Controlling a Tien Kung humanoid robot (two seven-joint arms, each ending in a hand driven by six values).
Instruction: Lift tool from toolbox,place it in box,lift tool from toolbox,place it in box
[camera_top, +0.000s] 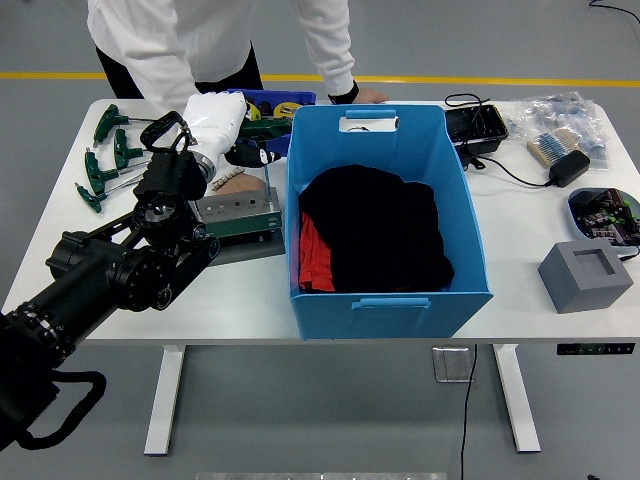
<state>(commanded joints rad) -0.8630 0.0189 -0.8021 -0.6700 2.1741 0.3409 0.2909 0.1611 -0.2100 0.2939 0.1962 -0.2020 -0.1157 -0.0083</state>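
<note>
Reaching over the toolbox (265, 105), left hand (215, 120) meets a green-handled tool (262, 128); fingers' closure cannot be told. Next: lift, carry to blue box (385, 300).

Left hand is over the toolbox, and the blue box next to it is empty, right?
Not quite. The left hand is over the toolbox, but the blue box isn't empty: the head view shows black cloth with something red beneath it inside.
</note>
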